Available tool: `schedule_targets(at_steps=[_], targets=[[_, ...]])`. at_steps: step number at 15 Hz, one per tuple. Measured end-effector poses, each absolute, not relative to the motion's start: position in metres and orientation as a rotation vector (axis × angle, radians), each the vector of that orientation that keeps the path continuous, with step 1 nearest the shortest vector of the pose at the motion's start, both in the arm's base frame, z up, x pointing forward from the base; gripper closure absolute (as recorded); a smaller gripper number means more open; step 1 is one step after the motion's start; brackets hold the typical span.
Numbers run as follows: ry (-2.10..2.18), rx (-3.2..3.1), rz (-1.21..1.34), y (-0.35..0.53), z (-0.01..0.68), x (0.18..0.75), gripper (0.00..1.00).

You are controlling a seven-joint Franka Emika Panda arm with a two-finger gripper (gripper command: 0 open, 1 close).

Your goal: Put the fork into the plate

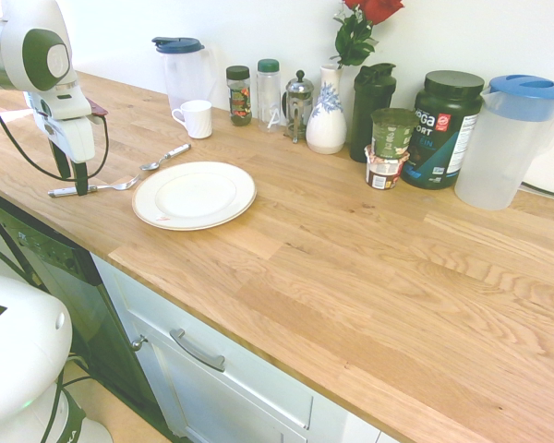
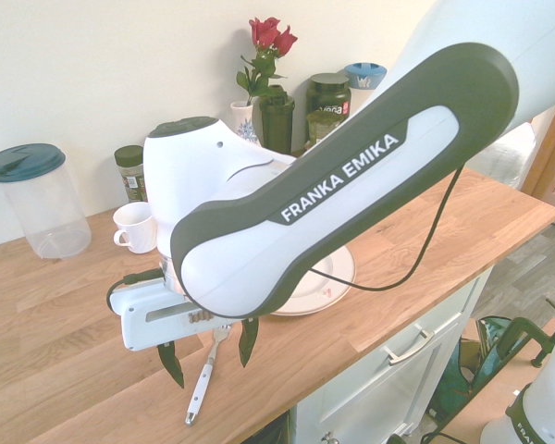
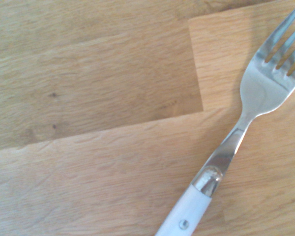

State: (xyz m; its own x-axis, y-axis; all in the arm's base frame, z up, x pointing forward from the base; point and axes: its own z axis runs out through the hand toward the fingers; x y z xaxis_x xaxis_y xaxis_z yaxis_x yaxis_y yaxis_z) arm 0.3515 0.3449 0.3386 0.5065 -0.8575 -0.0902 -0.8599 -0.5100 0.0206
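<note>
The fork [image 2: 203, 381] lies flat on the wooden worktop [image 1: 351, 268], near its front edge, with its tines towards the plate [image 1: 195, 195] and the handle end pointing away from it. In the first exterior view its long axis runs nearly crosswise; in the second it slants, handle towards the picture's bottom. The head and neck are shiny silver metal, the handle is white with a small round rivet, and the slim tines are slightly spread. The fingers [image 2: 209, 361] are spread wide apart over the fork, gripping nothing. The plate is round and white with a thin darker line at its rim. Just beside it lies a spoon [image 1: 166, 157], and behind stands a white mug [image 1: 198, 119].
</note>
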Motion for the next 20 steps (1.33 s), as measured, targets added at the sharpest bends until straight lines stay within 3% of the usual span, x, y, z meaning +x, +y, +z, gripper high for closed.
schedule_targets(at_steps=[20], targets=[[1.540,-2.715,0.137,0.364,0.320,0.365,1.00]])
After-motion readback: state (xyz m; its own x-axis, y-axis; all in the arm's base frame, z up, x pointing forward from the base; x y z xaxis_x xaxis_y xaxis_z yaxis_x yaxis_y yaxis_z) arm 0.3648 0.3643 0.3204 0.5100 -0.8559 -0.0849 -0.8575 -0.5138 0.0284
